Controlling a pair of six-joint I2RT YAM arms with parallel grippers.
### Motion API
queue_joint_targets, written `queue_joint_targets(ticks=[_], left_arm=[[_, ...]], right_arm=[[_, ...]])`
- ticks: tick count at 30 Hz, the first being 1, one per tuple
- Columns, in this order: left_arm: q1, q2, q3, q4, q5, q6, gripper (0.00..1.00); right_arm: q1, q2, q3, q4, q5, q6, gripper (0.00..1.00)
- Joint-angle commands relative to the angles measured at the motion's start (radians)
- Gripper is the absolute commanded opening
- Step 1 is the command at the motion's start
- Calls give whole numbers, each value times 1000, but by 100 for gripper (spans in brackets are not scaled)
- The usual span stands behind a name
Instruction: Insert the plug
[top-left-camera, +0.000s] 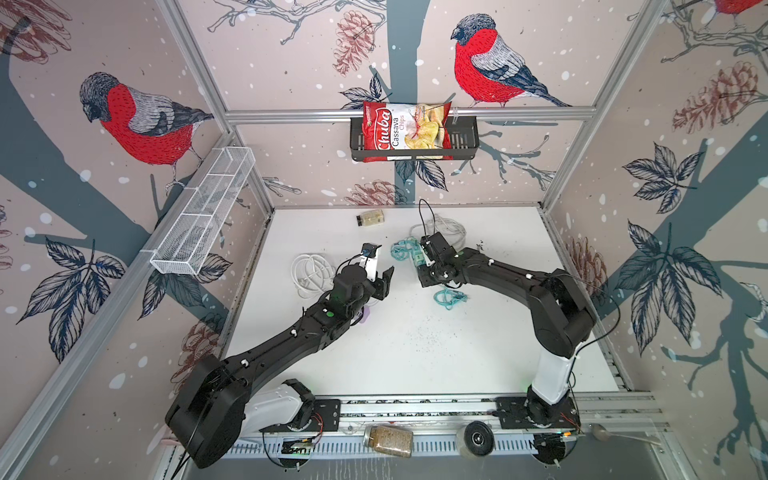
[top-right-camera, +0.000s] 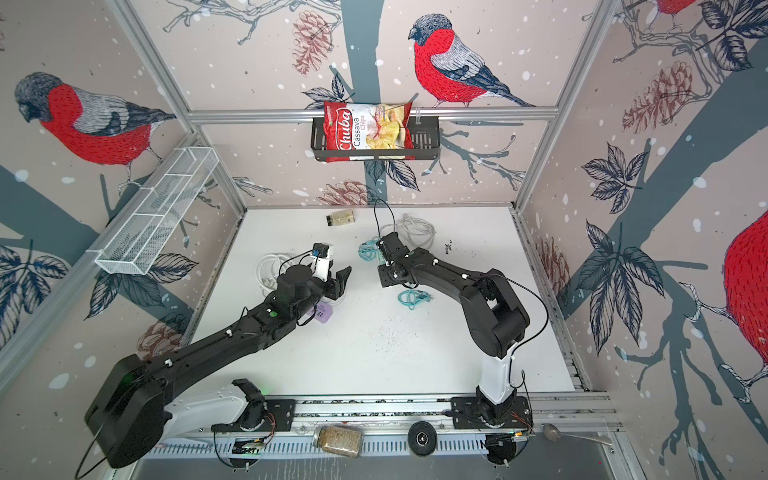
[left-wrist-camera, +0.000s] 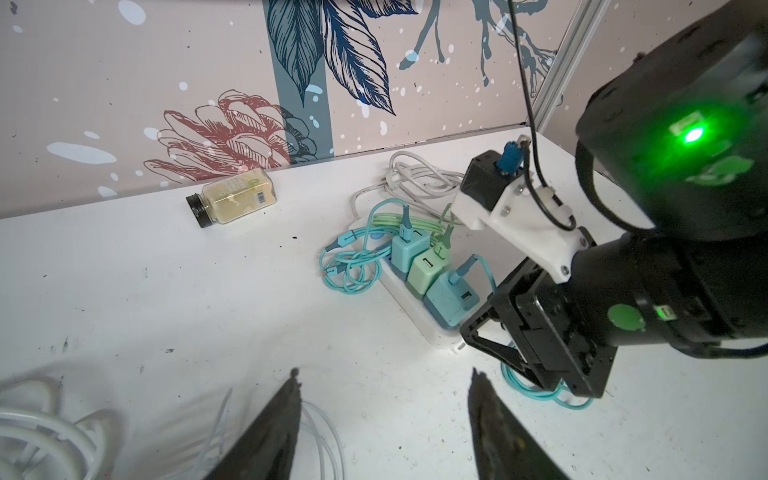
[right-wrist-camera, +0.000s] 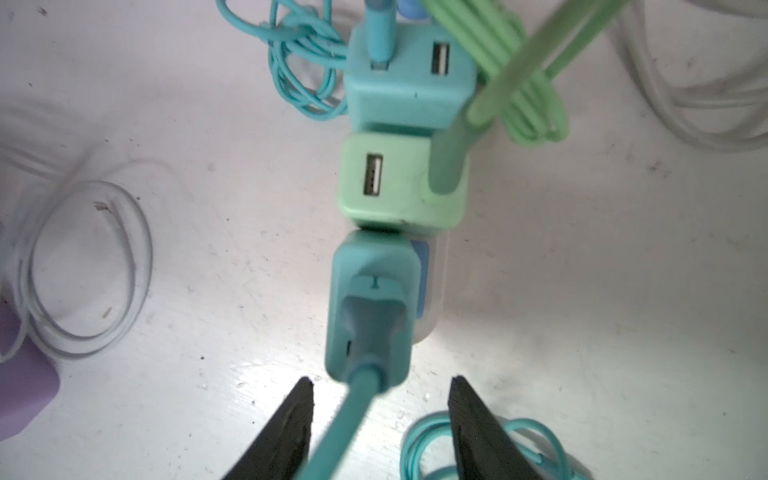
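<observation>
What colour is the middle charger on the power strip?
Light green; the middle charger shows best in the right wrist view.

We are looking down on the whole desk (top-left-camera: 415, 353) in both top views; wrist cameras are closely sharing the strip (left-wrist-camera: 430, 332).

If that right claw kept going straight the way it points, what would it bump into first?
Most likely the nearest teal charger on the white power strip, straight ahead. Its teal cable runs between the open jaws of the right gripper. Depth is hard to judge.
</observation>
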Motion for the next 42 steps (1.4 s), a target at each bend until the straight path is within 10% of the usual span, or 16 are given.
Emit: queue_joint_targets(ticks=[1, 20, 33, 38, 42], left_arm=[[1, -6, -1, 17, -21, 6, 64], [16, -55, -21, -24, -101, -23, 68], [84, -174, -55, -134, -512, -119, 86], [135, -249, -75, -167, -637, -113, 92], [171, -340, -124, -163, -792, -112, 97]], right_arm=[[0, -20, 21, 4, 10, 0, 56], [11, -99, -48, 43, -16, 12, 54], [10, -529, -338, 217, 144, 28, 76], [-90, -667, -411, 245, 171, 44, 100], [-244, -751, -499, 288, 245, 95, 100]])
